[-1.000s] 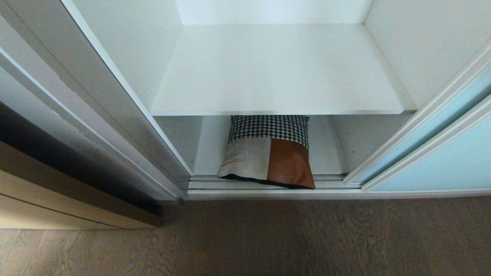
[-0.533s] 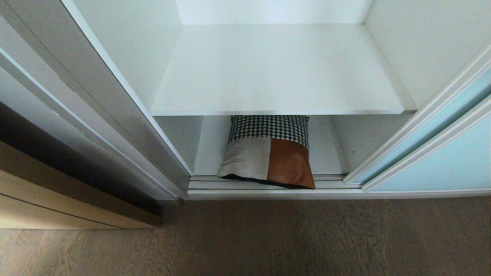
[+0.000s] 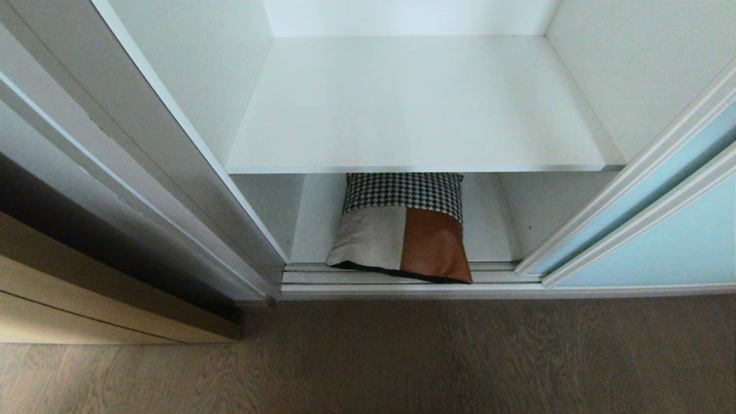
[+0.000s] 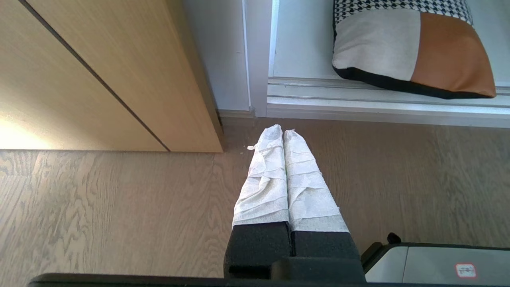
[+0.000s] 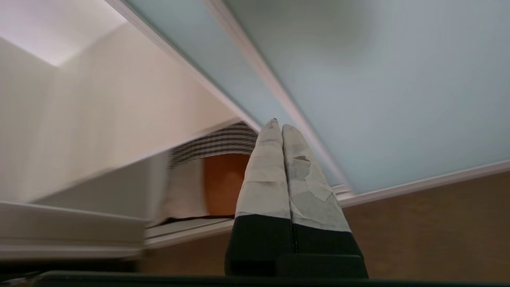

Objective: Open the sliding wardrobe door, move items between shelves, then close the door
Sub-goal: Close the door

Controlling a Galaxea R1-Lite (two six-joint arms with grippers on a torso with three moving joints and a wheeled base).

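Sliding wardrobe door [image 3: 650, 230] pushed aside right of patchwork cushion [image 3: 405, 230], exposing it under upper shelf [image 3: 414, 103], on bottom board. Right gripper [image 5: 277, 127] pinched closed, empty, near cushion, likely approaching. Left gripper [image 4: 283, 130] closed, empty, over floor [image 4: 119, 207].

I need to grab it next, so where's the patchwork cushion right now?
In the head view, the houndstooth, grey and brown patchwork cushion lies centred on the wardrobe's bottom level, under the white shelf, its front edge over the door track.
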